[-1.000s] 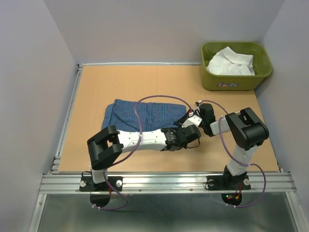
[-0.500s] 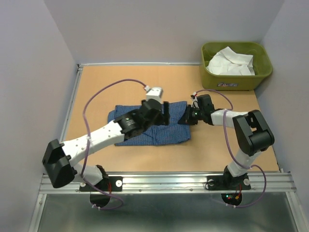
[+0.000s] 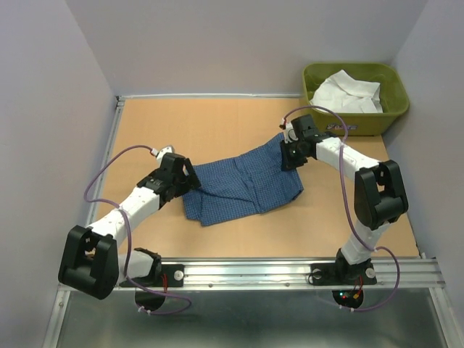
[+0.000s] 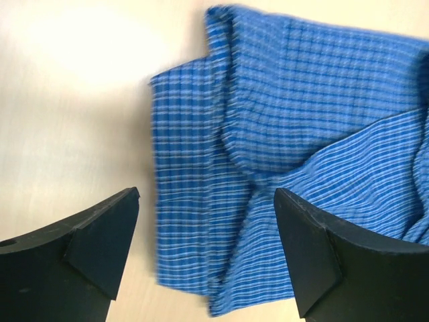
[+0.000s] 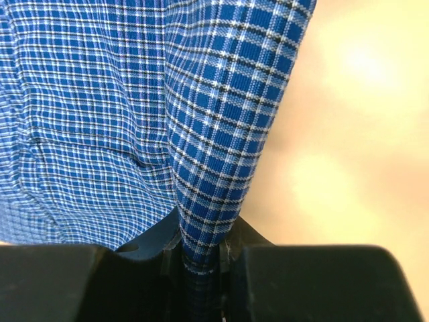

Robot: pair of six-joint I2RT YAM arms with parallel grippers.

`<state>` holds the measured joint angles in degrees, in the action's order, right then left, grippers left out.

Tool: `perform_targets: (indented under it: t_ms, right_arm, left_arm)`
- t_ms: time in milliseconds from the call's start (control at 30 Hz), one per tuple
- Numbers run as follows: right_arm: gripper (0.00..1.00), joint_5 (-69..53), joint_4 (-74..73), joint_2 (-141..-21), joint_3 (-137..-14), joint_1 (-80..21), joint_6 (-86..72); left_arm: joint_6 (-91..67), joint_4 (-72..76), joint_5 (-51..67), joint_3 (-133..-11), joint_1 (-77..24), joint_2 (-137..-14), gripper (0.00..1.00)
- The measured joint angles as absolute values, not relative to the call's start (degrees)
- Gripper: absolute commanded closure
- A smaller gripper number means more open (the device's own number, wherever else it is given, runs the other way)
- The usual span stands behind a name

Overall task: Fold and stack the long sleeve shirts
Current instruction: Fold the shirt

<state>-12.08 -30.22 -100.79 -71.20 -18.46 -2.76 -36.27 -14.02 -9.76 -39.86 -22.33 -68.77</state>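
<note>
The left claw point(image 4: 204, 201) hangs spread and empty just above the far left corner of the blue checked shirt point(image 3: 243, 185). The shirt lies rumpled and partly folded in the middle of the tabletop point(image 3: 181, 123). At its far right corner, the right claw point(image 3: 290, 154) is pressed together on a pinched fold of the cloth, which runs drawn out toward that grip.

This looks like straightening before a fold. It would go best if the left claw came down on the far left corner to anchor it, so the right pull takes out the creases rather than dragging the whole shirt.

The tabletop is smooth pale wood, likely slippery under cloth. In the far right corner an olive-green tub point(image 3: 355, 125) holds the crumpled white shirt point(image 3: 346, 93). Plain grey walls close in three sides.
</note>
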Motion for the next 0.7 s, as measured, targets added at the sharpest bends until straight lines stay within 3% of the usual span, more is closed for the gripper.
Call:
perform_targets:
  t_ms: [500,700]
  right_arm:
    - [0.99,3.73,-37.54,-101.51,-80.16,-22.37,7.33]
    - [1.00,10.07,-37.85,-101.51,-80.95,-25.36,8.84]
  left_arm:
    - [-41.41,-1.67,0.23,-31.97,-21.26,-71.37,0.31]
    - [-43.29,4.21,3.55,-29.56,-21.19,-74.63,0.50]
